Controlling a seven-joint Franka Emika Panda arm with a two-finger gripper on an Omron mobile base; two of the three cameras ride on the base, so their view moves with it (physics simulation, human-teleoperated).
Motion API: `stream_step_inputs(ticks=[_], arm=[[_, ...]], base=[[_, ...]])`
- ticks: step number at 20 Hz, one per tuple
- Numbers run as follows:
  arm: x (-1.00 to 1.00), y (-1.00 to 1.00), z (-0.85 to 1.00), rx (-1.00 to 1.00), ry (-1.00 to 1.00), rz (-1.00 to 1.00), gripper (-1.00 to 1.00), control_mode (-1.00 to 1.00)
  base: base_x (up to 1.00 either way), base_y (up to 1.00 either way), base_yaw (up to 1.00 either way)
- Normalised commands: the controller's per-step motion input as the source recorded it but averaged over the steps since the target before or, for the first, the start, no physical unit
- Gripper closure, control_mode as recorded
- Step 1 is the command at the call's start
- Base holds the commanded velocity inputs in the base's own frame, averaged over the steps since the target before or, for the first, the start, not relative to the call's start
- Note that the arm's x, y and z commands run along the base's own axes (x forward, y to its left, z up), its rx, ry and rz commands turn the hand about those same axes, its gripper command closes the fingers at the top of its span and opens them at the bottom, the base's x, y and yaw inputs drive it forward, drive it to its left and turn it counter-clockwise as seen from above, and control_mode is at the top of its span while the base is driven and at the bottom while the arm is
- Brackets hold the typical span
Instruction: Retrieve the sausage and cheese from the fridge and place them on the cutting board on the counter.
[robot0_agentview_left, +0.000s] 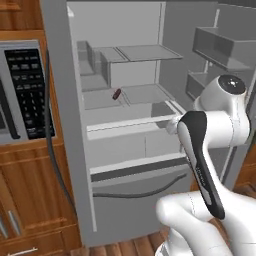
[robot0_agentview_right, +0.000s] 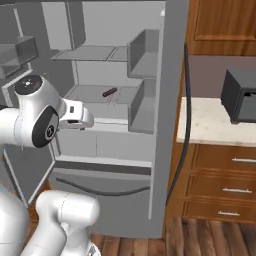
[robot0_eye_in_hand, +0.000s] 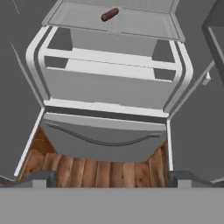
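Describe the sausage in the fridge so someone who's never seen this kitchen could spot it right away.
Start at the big grey fridge standing open between the wooden cabinets. Look inside at the middle shelf, below the top one and above the drawers. The sausage lies there alone: a short, dark reddish-brown stick, the single coloured item against the pale grey interior.

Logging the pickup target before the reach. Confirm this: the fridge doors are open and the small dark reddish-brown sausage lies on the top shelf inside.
One detail is wrong. The large grey fridge is open, but the small dark reddish-brown sausage lies on the middle shelf, below the top shelf, which shows nothing on it. The left base view shows this; the right base view agrees.
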Motion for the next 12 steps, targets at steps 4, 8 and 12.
stream_step_inputs(ticks=[4,8,12], arm=[[0.0,0.0,0.0,0.0,0.0,0.0,-1.0,1.0],[0.0,0.0,0.0,0.0,0.0,0.0,-1.0,1.0],[0.0,0.0,0.0,0.0,0.0,0.0,-1.0,1.0]], base=[[0.69,0.22,0.0],[0.82,0.39,0.0],[0.86,0.47,0.0]])
